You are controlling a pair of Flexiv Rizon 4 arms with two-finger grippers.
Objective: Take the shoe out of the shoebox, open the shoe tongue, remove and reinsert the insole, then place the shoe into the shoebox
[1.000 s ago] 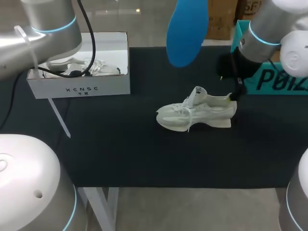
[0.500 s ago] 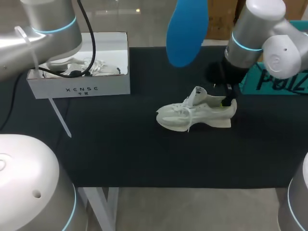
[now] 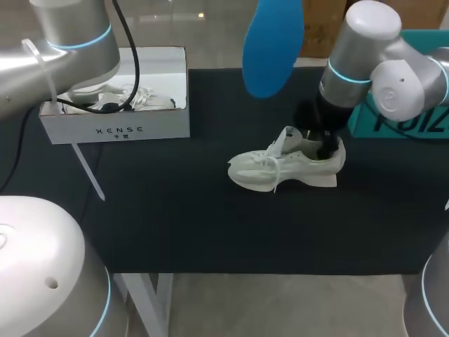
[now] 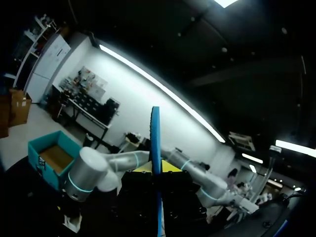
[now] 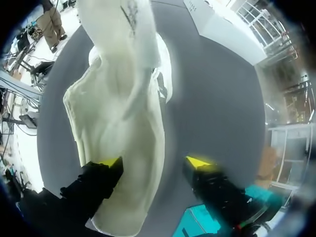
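Note:
A white shoe (image 3: 284,170) stands upright on the black mat, toe to the left, tongue raised. My right gripper (image 3: 324,146) is down at its heel. In the right wrist view the right gripper (image 5: 154,162) is open: one yellow fingertip (image 5: 111,162) rests against the shoe (image 5: 123,113), the other (image 5: 197,161) stands clear over the mat. The blue insole (image 3: 272,45) hangs high above the table. In the left wrist view it stands edge-on (image 4: 155,148), with my left gripper (image 4: 158,190) shut on its lower end.
A white shoebox (image 3: 116,130) stands at the back left with a second shoe (image 3: 137,98) inside it. A teal box (image 3: 410,116) sits at the right edge behind my right arm. Bare black mat (image 3: 210,225) lies in front of the shoe.
My right arm has swung left and down from beside the teal box onto the shoe's heel. The insole and the left arm have not moved.

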